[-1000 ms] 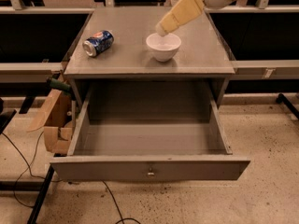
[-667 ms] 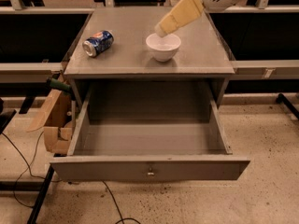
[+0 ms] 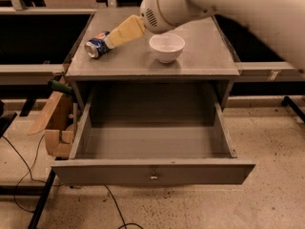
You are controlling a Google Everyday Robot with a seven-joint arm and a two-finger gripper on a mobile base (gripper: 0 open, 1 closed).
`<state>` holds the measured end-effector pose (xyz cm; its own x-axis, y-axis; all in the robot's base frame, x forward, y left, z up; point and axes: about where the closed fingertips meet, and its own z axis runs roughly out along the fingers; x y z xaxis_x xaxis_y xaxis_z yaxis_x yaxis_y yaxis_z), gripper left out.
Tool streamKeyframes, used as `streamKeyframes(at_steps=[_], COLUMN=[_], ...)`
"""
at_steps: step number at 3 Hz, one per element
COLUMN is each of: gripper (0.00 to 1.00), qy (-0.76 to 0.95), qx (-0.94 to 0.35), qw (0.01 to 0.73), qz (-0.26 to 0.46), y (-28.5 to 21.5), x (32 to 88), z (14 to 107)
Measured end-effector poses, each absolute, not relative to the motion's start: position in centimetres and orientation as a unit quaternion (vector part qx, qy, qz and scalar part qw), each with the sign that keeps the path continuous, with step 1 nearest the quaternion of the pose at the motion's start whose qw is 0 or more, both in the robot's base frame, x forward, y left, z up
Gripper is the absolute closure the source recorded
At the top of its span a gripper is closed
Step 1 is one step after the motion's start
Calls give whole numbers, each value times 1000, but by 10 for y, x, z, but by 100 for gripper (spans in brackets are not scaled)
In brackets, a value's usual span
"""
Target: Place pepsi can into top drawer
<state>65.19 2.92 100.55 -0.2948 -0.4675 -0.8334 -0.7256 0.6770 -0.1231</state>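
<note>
Well, my gripper point(image 3: 110, 41) was over the back left part of the cabinet top point(image 3: 208, 57), its tan wedge slanting down and to the left from the white wrist point(image 3: 159, 11); its tip was still well above the pepsi can point(image 3: 95, 47), and from this angle I could not tell whether it was open or closed. The pepsi can lay on its side near the left edge of the cabinet top, one silver end turned toward the front left corner, blue body and a bit of red showing beside my gripper; it was on the top, not in the drawer. My arm point(image 3: 238, 4) came in from the upper right, crossing above the rear of the cabinet. The white bowl point(image 3: 167, 46) stood upright just to the right of my gripper, near the middle of the top and apart from the can. Below, the top drawer point(image 3: 152, 171) was pulled out toward the camera; its grey floor and side walls were in full view, and the small metal knob point(image 3: 153, 177) sat at the centre of its front panel. Beside the cabinet on the left leaned some cardboard pieces point(image 3: 53, 124); dark cables point(image 3: 24, 166) trailed over the speckled floor point(image 3: 271, 199).
</note>
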Motion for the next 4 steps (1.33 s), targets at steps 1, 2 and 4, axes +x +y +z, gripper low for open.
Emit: streamKeyframes(at_steps=[1,2,4], gripper=[0,0,0], qy=[776,766,753], qx=[-368,-380,-384], qw=[483,465,474], qz=[170,228,244], y=[103,178,190], x=[682,706,728], z=[993,966,982])
